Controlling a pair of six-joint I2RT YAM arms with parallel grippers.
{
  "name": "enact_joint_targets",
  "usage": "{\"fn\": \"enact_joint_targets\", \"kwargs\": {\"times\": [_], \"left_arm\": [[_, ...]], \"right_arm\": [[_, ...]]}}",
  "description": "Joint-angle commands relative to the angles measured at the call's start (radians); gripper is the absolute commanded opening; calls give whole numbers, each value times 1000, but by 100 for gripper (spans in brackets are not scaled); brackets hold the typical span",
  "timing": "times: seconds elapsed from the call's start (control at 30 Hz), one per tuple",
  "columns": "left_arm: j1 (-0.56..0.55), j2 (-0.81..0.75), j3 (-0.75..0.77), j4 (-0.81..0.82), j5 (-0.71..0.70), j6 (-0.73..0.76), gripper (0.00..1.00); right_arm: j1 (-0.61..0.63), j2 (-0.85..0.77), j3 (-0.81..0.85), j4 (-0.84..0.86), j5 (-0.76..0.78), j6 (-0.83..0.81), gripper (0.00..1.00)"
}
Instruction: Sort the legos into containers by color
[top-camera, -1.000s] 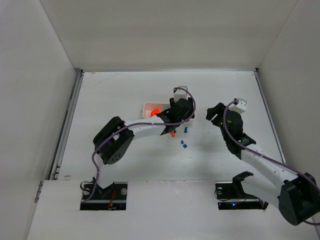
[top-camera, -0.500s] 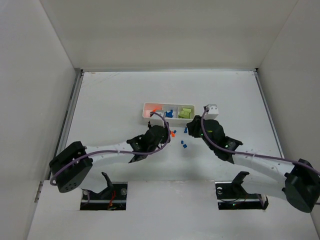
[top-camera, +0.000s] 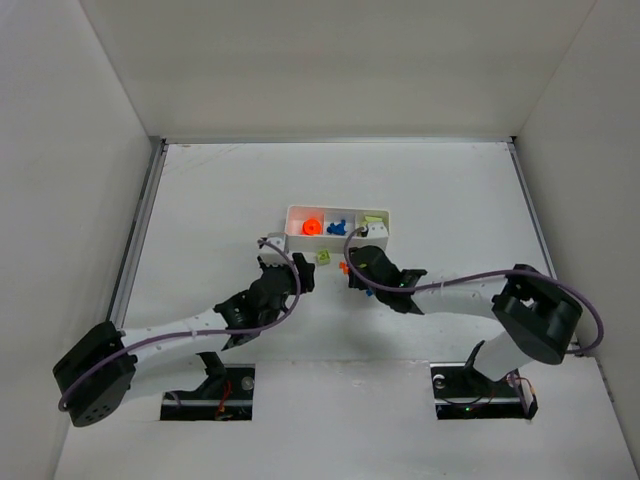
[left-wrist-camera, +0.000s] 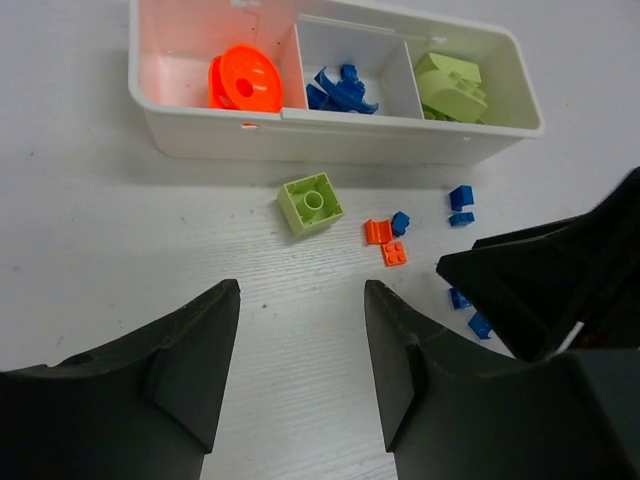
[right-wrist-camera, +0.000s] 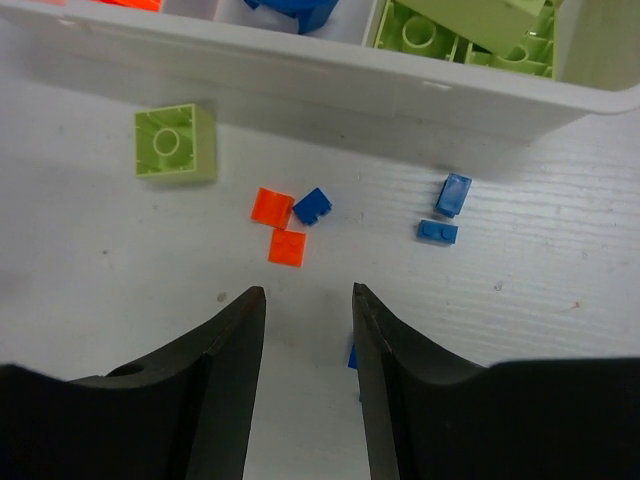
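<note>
Both of your claws are open and hold nothing. The left claw gapes wide, and the right claw is open less far. The loose pieces lie on the table just in front of the tray. Left to right in the left wrist view, its three compartments hold an orange disc, blue pieces and green bricks. The green brick lies straight ahead of the left claw's gap, between the fingertips and the tray's near wall. It sits upside down and is square, so it has no long axis to line up, but it is turned slightly askew to the fingers. From the right claw it sits ahead and well to the left, so your left arm looks better placed for it. Just ahead of the right claw lie two orange squares, with a blue bit touching the farther one. Two more blue bits lie off to its right. Another blue piece is mostly hidden behind a right finger. From above, the small pieces between the claws are too tiny to tell apart.
</note>
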Motion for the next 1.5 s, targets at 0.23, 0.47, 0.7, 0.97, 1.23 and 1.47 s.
{"fn": "enact_joint_targets", "kwargs": {"times": [0.23,0.47,0.7,0.97,1.23,1.47], "left_arm": [[99,-294,-112,9,-79,-11,55],[136,-344,-121,-22,-54,-31,56],[123,-307,-112,-14,-64,-32,56],[155,-229,-67,-85,-102,-48,56],[165,-184,-31,-146,-133,-71,60],[152,-221,-32,-154,-111,-86,66]], "right_arm": [[59,158,119,9,135,56,47],[59,215,139,12,172,70,43],[59,255,155,12,189,64,39],[63,281,179,10,186,52,33],[63,277,168,13,179,73,42],[59,298,178,13,175,78,34]]}}
